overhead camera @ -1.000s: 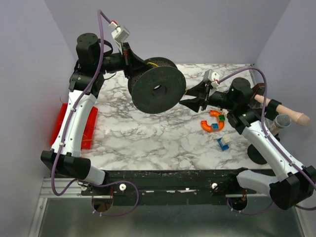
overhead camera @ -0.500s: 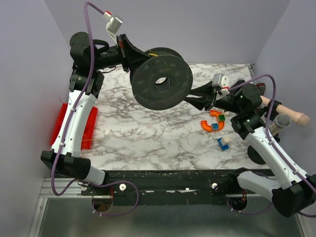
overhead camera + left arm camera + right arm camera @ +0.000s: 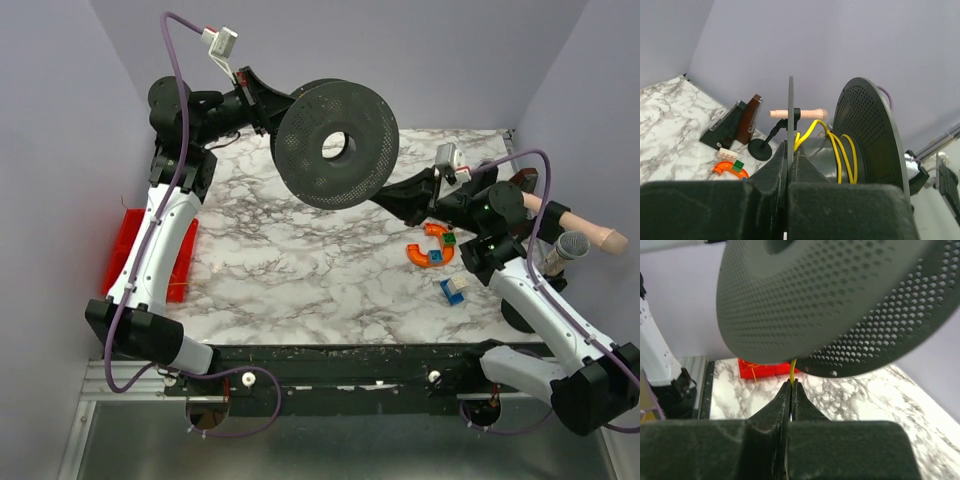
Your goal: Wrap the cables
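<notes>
A black perforated spool [image 3: 337, 145] hangs above the back of the marble table [image 3: 300, 270], its flat face tilted toward the camera. My left gripper [image 3: 272, 112] is shut on the thin edge of one spool flange [image 3: 790, 107]. The cables, a thin yellow wire [image 3: 840, 150], lie in a few turns around the spool's hub. A strand of the yellow wire [image 3: 793, 369] drops from under the flange into my right gripper [image 3: 791, 385], which is shut on it. In the top view the right gripper [image 3: 385, 197] sits just under the spool's lower right rim.
A red tray [image 3: 125, 250] lies on the table's left edge. An orange curved piece [image 3: 430, 255] and a blue block [image 3: 453, 290] lie at the right. A peach rod [image 3: 585, 228] on a black stand [image 3: 518, 312] and a brown wedge [image 3: 737, 125] stand at the far right.
The left arm raised the spool and turned its face toward the camera. The right gripper followed under its rim and closed from half open onto the yellow wire.
</notes>
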`<action>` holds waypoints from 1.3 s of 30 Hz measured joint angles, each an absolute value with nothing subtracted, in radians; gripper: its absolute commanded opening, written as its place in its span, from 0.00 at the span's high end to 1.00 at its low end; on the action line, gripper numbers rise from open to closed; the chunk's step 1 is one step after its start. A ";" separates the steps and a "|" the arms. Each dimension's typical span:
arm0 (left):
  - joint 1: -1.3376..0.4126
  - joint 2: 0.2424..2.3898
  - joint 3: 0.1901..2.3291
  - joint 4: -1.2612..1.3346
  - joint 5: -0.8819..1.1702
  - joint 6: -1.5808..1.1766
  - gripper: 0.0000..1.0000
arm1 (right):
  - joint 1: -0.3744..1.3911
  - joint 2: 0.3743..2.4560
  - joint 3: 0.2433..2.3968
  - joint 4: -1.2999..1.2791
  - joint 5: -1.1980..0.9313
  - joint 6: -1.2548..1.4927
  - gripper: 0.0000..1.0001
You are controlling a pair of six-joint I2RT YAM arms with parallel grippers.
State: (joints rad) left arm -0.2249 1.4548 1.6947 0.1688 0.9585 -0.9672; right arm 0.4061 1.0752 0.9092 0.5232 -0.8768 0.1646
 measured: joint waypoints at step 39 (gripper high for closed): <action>-0.325 2.230 1.234 1.002 0.619 -1.460 1.00 | 0.447 1.491 0.634 0.533 -0.243 0.801 0.99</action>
State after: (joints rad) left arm -0.3252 2.2303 1.2343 1.0023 0.6189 -1.4601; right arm 0.4473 1.4914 0.6342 0.5327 -0.2432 0.8013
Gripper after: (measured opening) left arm 0.020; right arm 0.012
